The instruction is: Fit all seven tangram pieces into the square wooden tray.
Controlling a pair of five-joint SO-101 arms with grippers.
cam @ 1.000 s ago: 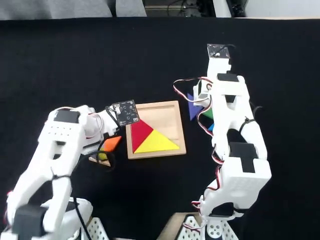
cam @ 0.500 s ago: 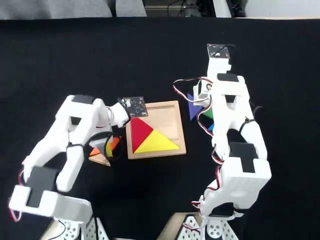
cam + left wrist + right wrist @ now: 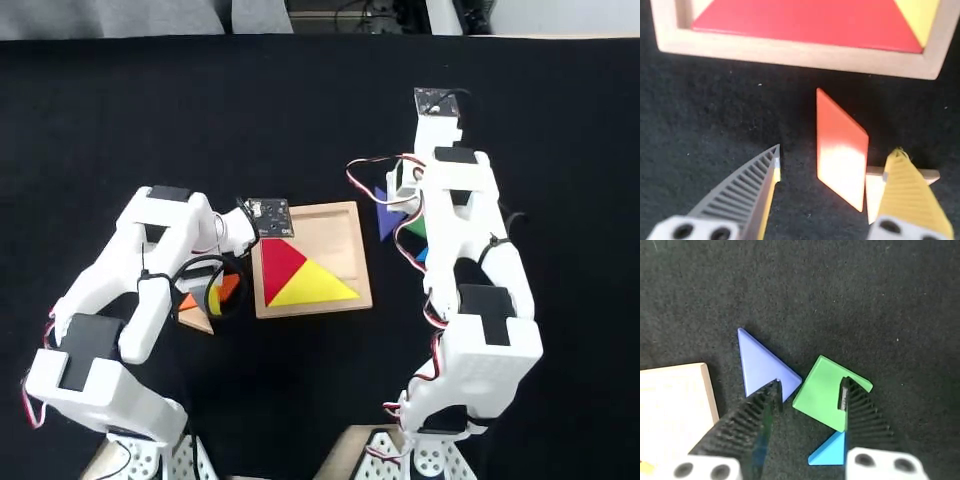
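The square wooden tray (image 3: pixel 350 225) holds a red triangle (image 3: pixel 281 261) and a yellow triangle (image 3: pixel 316 284). Just off its left side lies an orange parallelogram (image 3: pixel 842 152), partly over a pale wooden triangle (image 3: pixel 873 194). My left gripper (image 3: pixel 837 152) is open and low, one finger on each side of the parallelogram (image 3: pixel 231 285). On the tray's other side are a purple triangle (image 3: pixel 759 364), a green square (image 3: pixel 824 393) and a small blue triangle (image 3: pixel 833 452). My right gripper (image 3: pixel 810 385) hangs open over the gap between the purple triangle and the green square.
A black cloth covers the table (image 3: pixel 150 120). The tray rim (image 3: pixel 790 49) lies close ahead of the left fingers. The right arm (image 3: pixel 465 230) stands over the purple triangle (image 3: pixel 385 215) and the other pieces beside it. Bare cloth stretches behind the tray.
My left arm has swung round and its gripper has come down over the orange parallelogram beside the tray. The right arm has stayed still.
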